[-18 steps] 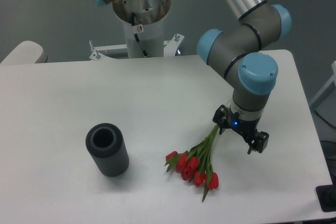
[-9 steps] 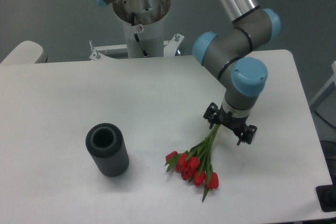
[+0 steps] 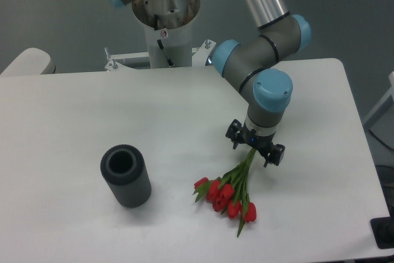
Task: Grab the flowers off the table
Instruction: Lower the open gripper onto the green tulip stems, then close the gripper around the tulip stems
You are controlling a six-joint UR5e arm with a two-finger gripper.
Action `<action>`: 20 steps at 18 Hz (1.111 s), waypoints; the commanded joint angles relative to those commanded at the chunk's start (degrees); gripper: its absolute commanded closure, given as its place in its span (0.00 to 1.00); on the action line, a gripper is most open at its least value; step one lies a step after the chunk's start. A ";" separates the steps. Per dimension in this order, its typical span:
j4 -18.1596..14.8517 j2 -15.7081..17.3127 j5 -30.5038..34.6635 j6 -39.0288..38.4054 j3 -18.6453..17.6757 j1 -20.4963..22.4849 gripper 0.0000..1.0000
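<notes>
Camera, gripper [image 3: 254, 150] over flowers' [image 3: 229, 190] stems

camera: fixed, high, front of table [image 3: 92, 115] | faces arm base | mid-range

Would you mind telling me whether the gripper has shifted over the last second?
Yes. The gripper has moved left in the camera view, toward the dark ribbed cylinder, and now sits over the stem ends of the flowers, which lie unmoved.
</notes>
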 joint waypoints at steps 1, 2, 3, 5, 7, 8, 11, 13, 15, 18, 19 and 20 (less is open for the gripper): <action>0.44 -0.17 0.00 0.00 -0.27 -0.17 0.00; 0.97 -0.26 0.00 0.00 -0.62 -0.44 0.00; 1.32 -0.35 0.00 0.00 -0.79 -0.44 0.00; 2.02 -0.61 0.09 -0.09 -1.32 -0.70 0.00; 2.56 -0.79 0.00 0.09 -1.24 -0.97 0.00; 2.56 -0.88 0.00 0.09 -1.23 -0.97 0.09; 2.56 -1.23 0.09 0.09 -0.97 -1.14 0.38; 2.56 -1.23 0.09 0.09 -0.71 -1.14 0.58; 2.56 -1.32 0.09 0.35 -0.27 -1.14 0.68; 2.38 -1.32 0.00 0.53 1.13 -1.14 0.77; 2.21 -1.41 0.09 0.53 2.10 -1.23 0.80; 2.03 -1.49 0.00 0.61 2.80 -1.23 0.82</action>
